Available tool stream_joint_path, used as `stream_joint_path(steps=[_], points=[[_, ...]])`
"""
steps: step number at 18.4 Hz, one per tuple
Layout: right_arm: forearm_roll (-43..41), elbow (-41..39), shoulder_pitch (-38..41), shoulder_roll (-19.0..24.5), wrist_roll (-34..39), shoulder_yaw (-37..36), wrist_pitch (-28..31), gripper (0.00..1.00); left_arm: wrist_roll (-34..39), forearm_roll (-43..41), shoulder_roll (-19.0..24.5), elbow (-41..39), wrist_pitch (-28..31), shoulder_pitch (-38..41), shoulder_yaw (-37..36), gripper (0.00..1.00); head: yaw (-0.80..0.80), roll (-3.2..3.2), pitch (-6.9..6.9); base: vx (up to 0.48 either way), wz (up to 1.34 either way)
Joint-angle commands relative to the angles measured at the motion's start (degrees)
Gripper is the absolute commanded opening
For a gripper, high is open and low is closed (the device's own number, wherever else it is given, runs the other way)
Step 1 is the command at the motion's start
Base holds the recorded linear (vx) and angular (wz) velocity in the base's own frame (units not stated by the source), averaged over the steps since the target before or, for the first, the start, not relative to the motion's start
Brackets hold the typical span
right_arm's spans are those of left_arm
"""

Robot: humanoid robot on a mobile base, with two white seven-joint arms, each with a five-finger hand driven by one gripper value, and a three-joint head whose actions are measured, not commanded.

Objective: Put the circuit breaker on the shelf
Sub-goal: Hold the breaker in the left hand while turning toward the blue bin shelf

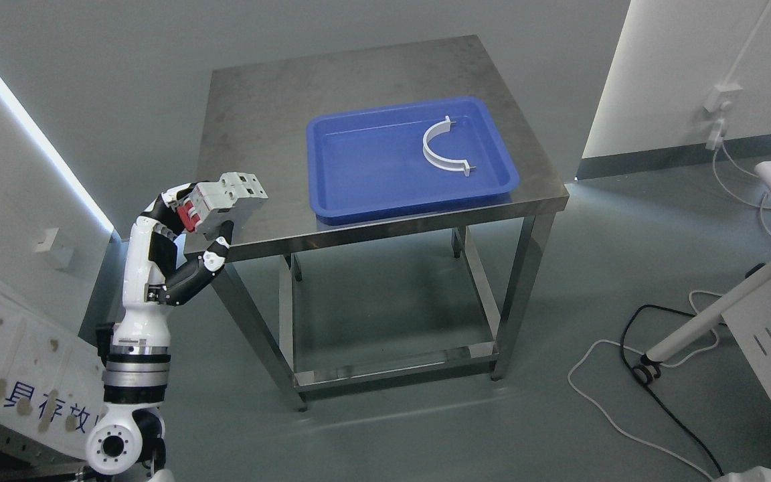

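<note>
Nearest to me, my left arm rises from the lower left corner, and the left hand (188, 224) is wrapped around the circuit breaker (228, 203). The fingers curl over its back end near the red toggles, and the thumb (217, 249) props it from below. The breaker sits tilted in that grasp, at the near left corner of the steel table (359, 73); whether its underside touches the tabletop I cannot tell from up here. My right hand is nowhere in the picture.

I read the breaker as a hard, blocky thing: stiff molded plastic, smooth faces, probably with some heft for its bulk. It will not give under the fingers, so squeezing harder buys me nothing. The smooth grey sides could slip if the grip loosens while I swing the arm. The flat opposing faces are the right place to hold it, which is roughly where I have it. I want to stay off the red toggles, since pressure there could flip them or let the block pivot.

Further back on the table lies a blue tray (332, 194), holding only a white curved clamp piece (434, 155).

I see no shelf ahead, unless the white panel at my lower left belongs to it.
</note>
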Motion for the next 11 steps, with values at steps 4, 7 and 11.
stream_joint_path(steps=[4,7,11], points=[[0.0,0.0,1.1,-1.0,0.0,0.0,-2.4,1.0,-0.3,-1.3,0.9,-0.6,-0.3,0.1,1.0,0.09,0.0,0.0,0.0,-0.311,0.09],[0.0,0.0,1.1,-1.0,0.0,0.0,-2.4,1.0,-0.3,-1.3,0.9,-0.6,-0.7,0.1,1.1,0.09,0.0,0.0,0.0,-0.377,0.02],[0.0,0.0,1.1,-1.0,0.0,0.0,-2.4,1.0,-0.8,-1.3,0.9,-0.6,-0.8,-1.5,-1.8,0.09,0.0,0.0,0.0,-0.39,0.01]])
